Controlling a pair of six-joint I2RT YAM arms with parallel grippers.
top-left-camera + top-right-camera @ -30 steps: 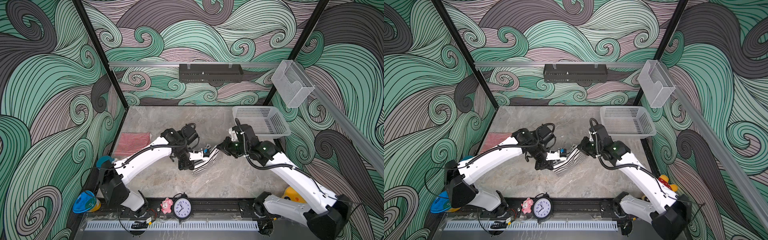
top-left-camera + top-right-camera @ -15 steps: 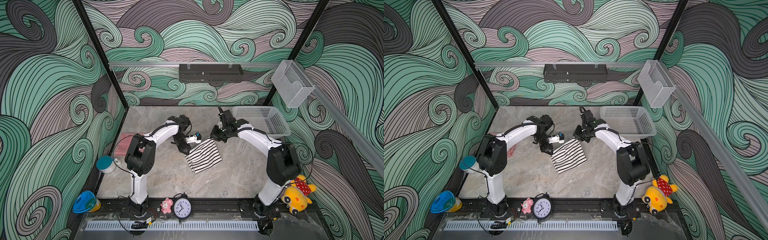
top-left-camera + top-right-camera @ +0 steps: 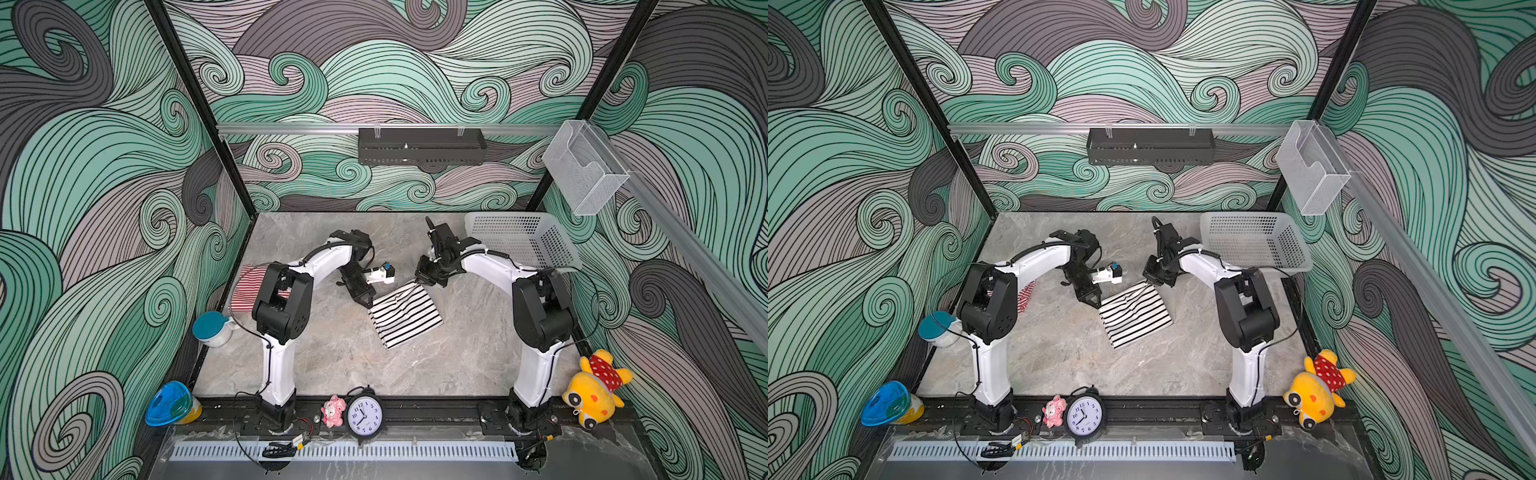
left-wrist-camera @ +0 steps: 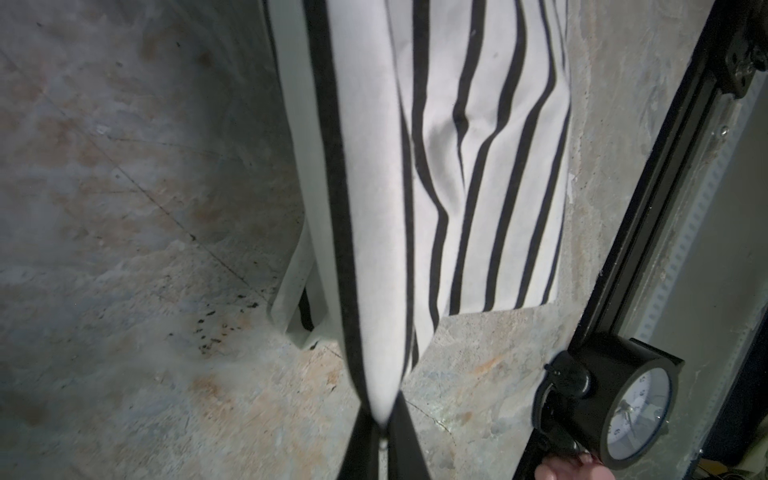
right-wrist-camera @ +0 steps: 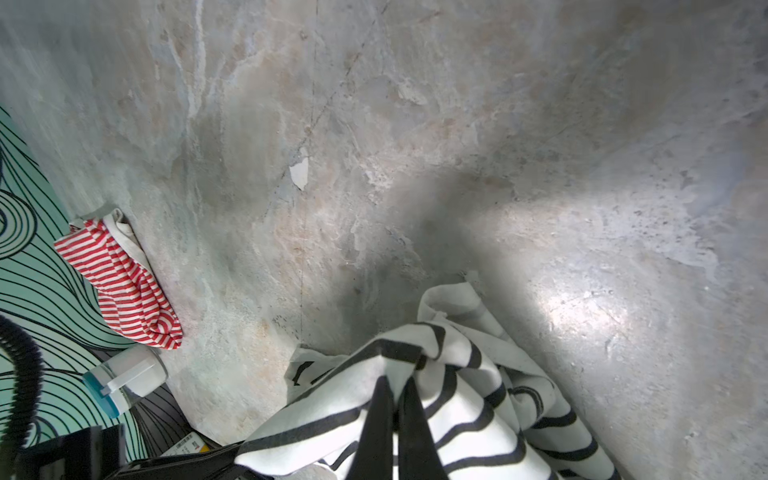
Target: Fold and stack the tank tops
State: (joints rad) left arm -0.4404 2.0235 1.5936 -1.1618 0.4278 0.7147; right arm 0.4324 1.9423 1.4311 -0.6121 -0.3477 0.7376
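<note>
1 b/w top [image 3: 407, 318] in L gripper [image 3: 368, 302], R gripper [image 3: 419, 282]; 1 red top [image 3: 245, 293].

In both top views my left arm [image 3: 286, 299] covers much of the red-and-white tank top [image 3: 247, 291]; in the right one only a small piece shows, right of the arm. In the left wrist view the black-and-white tank top [image 4: 478, 166] runs off the picture's edge, and my left gripper [image 4: 382, 428] is cut there too, only its finger ends showing. A pink thing [image 4: 569, 471] beside the clock [image 4: 615, 399] is cropped beyond telling. In the right wrist view the same top bunches around my right gripper [image 5: 398, 392] and leaves the frame; I seem to pinch several layers, but cannot count them.
</note>
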